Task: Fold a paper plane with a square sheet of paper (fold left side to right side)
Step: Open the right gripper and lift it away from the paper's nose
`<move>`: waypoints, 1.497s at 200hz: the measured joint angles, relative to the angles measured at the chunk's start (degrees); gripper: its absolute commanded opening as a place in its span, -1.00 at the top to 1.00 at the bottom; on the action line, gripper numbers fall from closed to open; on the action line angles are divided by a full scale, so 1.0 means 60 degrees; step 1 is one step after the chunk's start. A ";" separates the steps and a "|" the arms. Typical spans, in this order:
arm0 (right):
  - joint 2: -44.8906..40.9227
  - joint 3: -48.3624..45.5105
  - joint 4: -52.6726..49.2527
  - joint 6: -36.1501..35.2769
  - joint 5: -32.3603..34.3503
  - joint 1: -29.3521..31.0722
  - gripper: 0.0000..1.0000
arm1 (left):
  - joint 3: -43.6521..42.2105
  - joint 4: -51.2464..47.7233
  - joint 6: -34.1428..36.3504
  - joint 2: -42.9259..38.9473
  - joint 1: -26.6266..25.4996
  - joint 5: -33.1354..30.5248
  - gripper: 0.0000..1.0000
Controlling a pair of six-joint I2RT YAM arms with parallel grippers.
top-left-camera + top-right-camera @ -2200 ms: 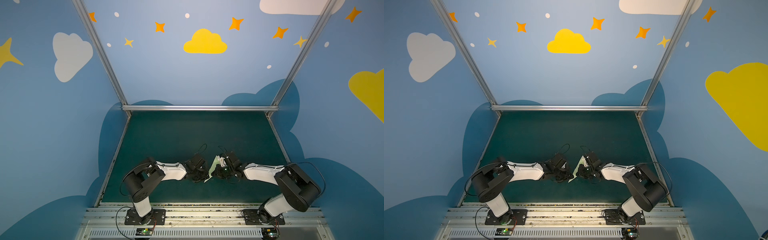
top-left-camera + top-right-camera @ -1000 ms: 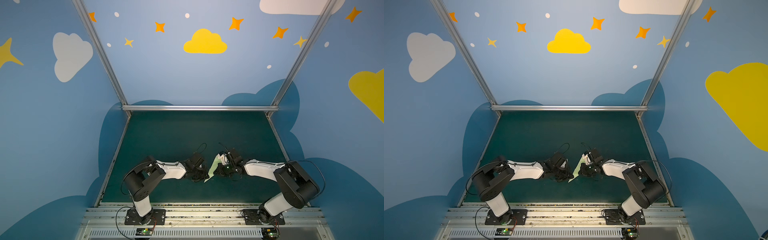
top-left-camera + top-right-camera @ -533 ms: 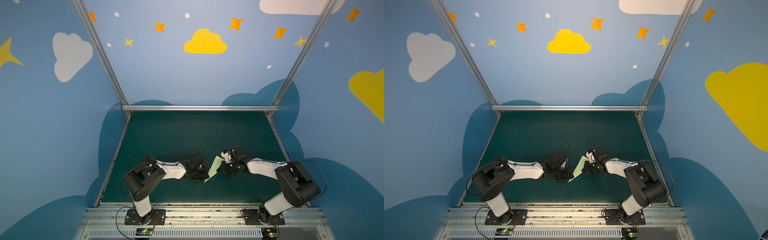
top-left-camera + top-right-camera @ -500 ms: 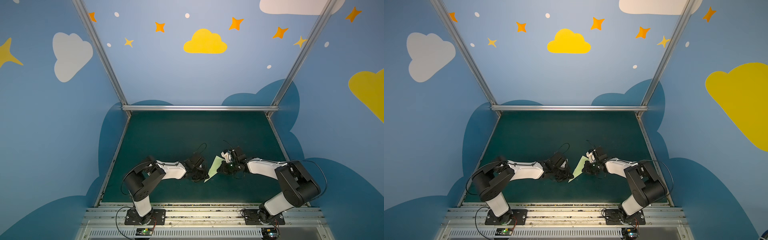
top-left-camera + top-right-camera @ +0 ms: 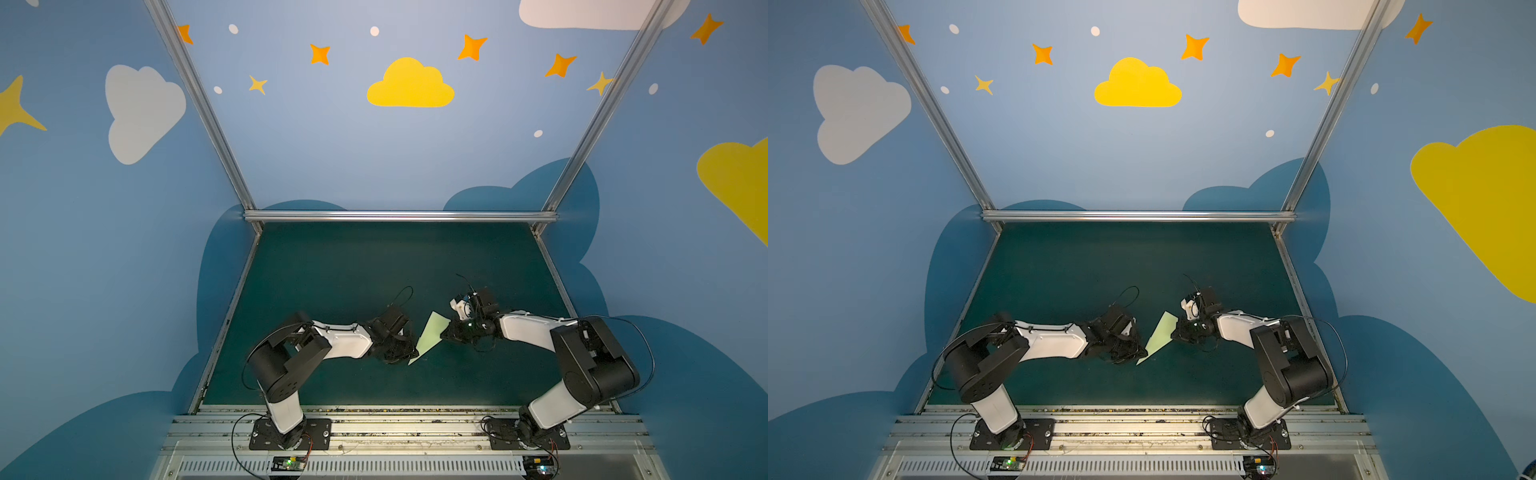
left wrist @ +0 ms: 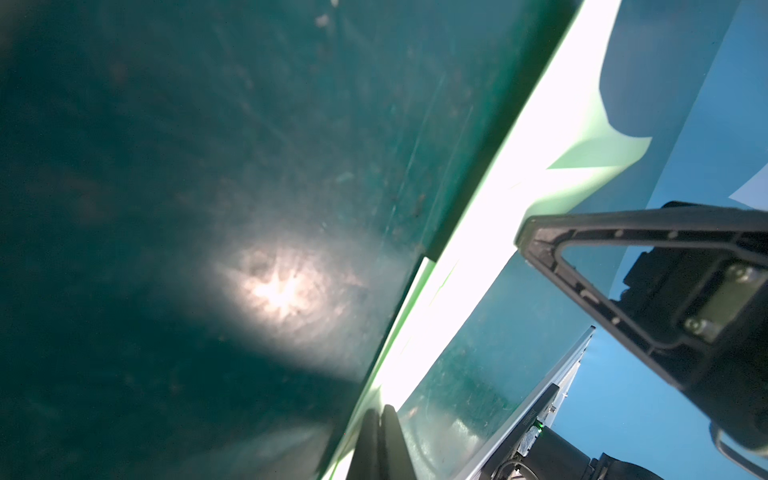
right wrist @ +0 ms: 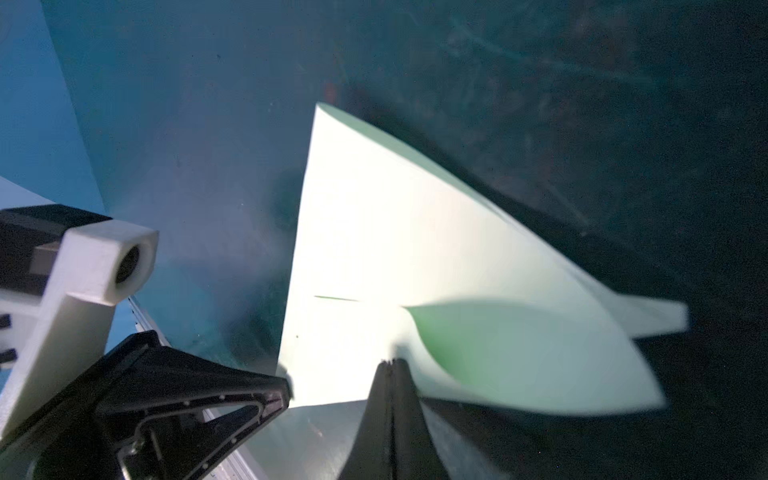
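With left jaws and right jaws clenched on the paper (image 5: 430,337), pulling apart could tear it or slip an edge free.

Green mat (image 5: 374,266) w/ blue cloud walls (image 5: 332,166)

matt paper plane (image 5: 430,337), scuffed green mat (image 5: 374,266), brushed metal rail (image 5: 399,216)

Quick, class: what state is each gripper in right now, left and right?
Left gripper: closed, pinching the paper plane at its pointed end.
Right gripper: closed, pinching the paper plane's wider end.
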 measured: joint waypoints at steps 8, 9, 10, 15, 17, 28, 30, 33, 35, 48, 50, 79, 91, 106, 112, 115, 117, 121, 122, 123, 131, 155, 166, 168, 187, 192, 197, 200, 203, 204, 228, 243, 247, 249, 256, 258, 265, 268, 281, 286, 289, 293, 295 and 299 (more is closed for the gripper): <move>0.0007 0.0000 -0.0022 -0.0026 -0.0033 -0.0095 1.00 | 0.0000 0.0000 0.0004 0.0000 0.0000 0.0000 0.93; 0.0011 0.0000 -0.0022 -0.0029 -0.0036 -0.0102 1.00 | 0.0000 0.0000 0.0000 0.0000 0.0000 0.0000 0.93; 0.0015 0.0000 -0.0025 -0.0033 -0.0044 -0.0120 1.00 | 0.0000 0.0000 0.0000 0.0000 0.0000 0.0000 0.93; 0.0025 0.0004 -0.0033 -0.0036 -0.0076 -0.0178 1.00 | 0.0000 0.0000 0.0000 0.0000 0.0000 0.0000 0.93; 0.0029 0.0007 -0.0044 -0.0044 -0.0087 -0.0208 1.00 | 0.0000 0.0000 0.0000 0.0000 0.0000 0.0000 0.93; 0.0073 0.0069 -0.0124 -0.0095 -0.0153 -0.0339 1.00 | 0.0000 0.0000 0.0000 0.0000 0.0000 0.0000 0.93; 0.0084 0.0095 -0.0157 -0.0098 -0.0153 -0.0364 1.00 | 0.0000 0.0004 0.0000 0.0000 0.0000 0.0000 0.93; 0.0106 0.0135 -0.0193 -0.0113 -0.0146 -0.0419 1.00 | 0.0000 0.0004 0.0000 0.0000 0.0000 0.0000 0.93; 0.0117 0.0157 -0.0215 -0.0124 -0.0142 -0.0448 1.00 | 0.0000 0.0004 0.0000 0.0000 0.0000 0.0000 0.93; 0.0200 0.0273 -0.0310 -0.0160 -0.0131 -0.0692 1.00 | 0.0000 0.0004 0.0000 0.0000 0.0000 0.0000 0.93; 0.0211 0.0288 -0.0321 -0.0164 -0.0131 -0.0732 1.00 | 0.0000 0.0004 0.0000 0.0000 0.0000 0.0000 0.93; 0.0361 0.0488 -0.0528 -0.0197 -0.0153 -0.1166 1.00 | -0.0004 0.0011 0.0000 0.0000 0.0000 0.0004 0.93; 0.0433 0.0605 -0.0641 -0.0208 -0.0160 -0.1271 1.00 | -0.0004 0.0011 0.0000 0.0000 0.0000 0.0004 0.93; 0.0543 0.0780 -0.0809 -0.0208 -0.0149 -0.1384 1.00 | -0.0004 0.0011 0.0004 0.0000 0.0000 0.0004 0.93; 0.0583 0.0845 -0.0856 -0.0204 -0.0138 -0.1421 1.00 | -0.0004 0.0011 0.0004 0.0000 0.0000 0.0004 0.93; 0.0608 0.0889 -0.0900 -0.0200 -0.0131 -0.1446 1.00 | -0.0004 0.0011 0.0000 0.0000 0.0000 0.0004 0.93; 0.0627 0.0914 -0.0918 -0.0200 -0.0127 -0.1457 1.00 | -0.0004 0.0011 0.0000 0.0000 0.0000 0.0004 0.93; 0.0645 0.0951 -0.0954 -0.0189 -0.0109 -0.1483 1.00 | -0.0004 0.0011 0.0000 0.0000 0.0000 0.0004 0.93; 0.0656 0.0962 -0.0962 -0.0189 -0.0106 -0.1494 1.00 | -0.0004 0.0011 0.0000 0.0000 0.0000 0.0004 0.93; 0.0659 0.0969 -0.0965 -0.0189 -0.0102 -0.1497 1.00 | -0.0004 0.0011 0.0004 0.0000 0.0000 0.0004 0.93; 0.0699 0.1064 -0.1056 -0.0160 -0.0055 -0.1530 1.00 | -0.0004 0.0011 0.0007 0.0000 0.0000 0.0004 0.93; 0.0750 0.1271 -0.1315 0.0011 0.0226 -0.1570 1.00 | -0.0004 0.0011 0.0073 0.0000 0.0000 0.0004 0.93; 0.0747 0.1341 -0.1432 0.0106 0.0368 -0.1588 1.00 | -0.0004 0.0007 0.0109 0.0000 0.0000 0.0004 0.93; 0.0747 0.1355 -0.1457 0.0120 0.0397 -0.1588 1.00 | -0.0004 0.0007 0.0113 0.0000 0.0000 0.0007 0.93; 0.0681 0.1428 -0.1647 0.0295 0.0699 -0.1625 0.97 | 0.0000 0.0007 0.0178 0.0000 0.0000 0.0007 0.93; 0.0623 0.1428 -0.1705 0.0313 0.0787 -0.1643 0.93 | 0.0000 0.0004 0.0197 0.0000 0.0000 0.0007 0.93; 0.0568 0.1424 -0.1785 0.0342 0.0896 -0.1661 0.90 | 0.0000 0.0000 0.0219 0.0000 0.0000 0.0007 0.93; 0.0499 0.1413 -0.1836 0.0368 0.0973 -0.1683 0.88 | 0.0007 -0.0011 0.0248 0.0000 0.0000 0.0011 0.93; 0.0452 0.1406 -0.1861 0.0390 0.1027 -0.1701 0.87 | 0.0011 -0.0018 0.0255 0.0000 0.0000 0.0007 0.93; 0.0437 0.1406 -0.1872 0.0390 0.1035 -0.1708 0.87 | 0.0015 -0.0022 0.0259 0.0000 0.0000 0.0007 0.93; -0.0270 0.1355 -0.2142 0.0546 0.1246 -0.1818 0.71 | 0.0178 -0.0262 0.0510 0.0058 0.0004 0.0033 0.93; -0.0812 0.1319 -0.2178 0.0586 0.1224 -0.1789 0.65 | 0.0295 -0.0444 0.0659 0.0102 0.0007 0.0055 0.93; -0.0991 0.1300 -0.2167 0.0597 0.1206 -0.1759 0.64 | 0.0328 -0.0492 0.0707 0.0109 0.0007 0.0062 0.93; -0.1060 0.1293 -0.2167 0.0590 0.1198 -0.1745 0.63 | 0.0342 -0.0517 0.0729 0.0117 0.0007 0.0066 0.93; -0.1304 0.1253 -0.2160 0.0590 0.1173 -0.1694 0.61 | 0.0393 -0.0601 0.0794 0.0127 0.0011 0.0066 0.93; -0.1384 0.1242 -0.2164 0.0594 0.1158 -0.1679 0.61 | 0.0408 -0.0630 0.0816 0.0131 0.0011 0.0066 0.93; -0.1599 0.1191 -0.2157 0.0590 0.1115 -0.1610 0.62 | 0.0466 -0.0732 0.0896 0.0146 0.0007 0.0062 0.93; -0.1683 0.1173 -0.2149 0.0590 0.1100 -0.1570 0.63 | 0.0488 -0.0772 0.0922 0.0149 0.0007 0.0062 0.93; -0.2047 0.1027 -0.2120 0.0554 0.1035 -0.1337 0.68 | 0.0594 -0.0947 0.1082 0.0175 0.0007 0.0047 0.93; -0.2164 0.0969 -0.2116 0.0528 0.1002 -0.1235 0.70 | 0.0627 -0.1016 0.1166 0.0178 0.0007 0.0033 0.93; -0.2240 0.0925 -0.2102 0.0521 0.1002 -0.1155 0.71 | 0.0641 -0.1045 0.1202 0.0178 0.0004 0.0029 0.93; -0.2328 0.0874 -0.2095 0.0466 0.0998 -0.1045 0.72 | 0.0663 -0.1100 0.1260 0.0178 0.0004 0.0011 0.93; -0.2368 0.0852 -0.2095 0.0474 0.1013 -0.0994 0.74 | 0.0670 -0.1126 0.1271 0.0178 0.0004 0.0007 0.93; -0.2430 0.0812 -0.2098 0.0433 0.1013 -0.0907 0.76 | 0.0692 -0.1180 0.1330 0.0178 0.0004 -0.0007 0.93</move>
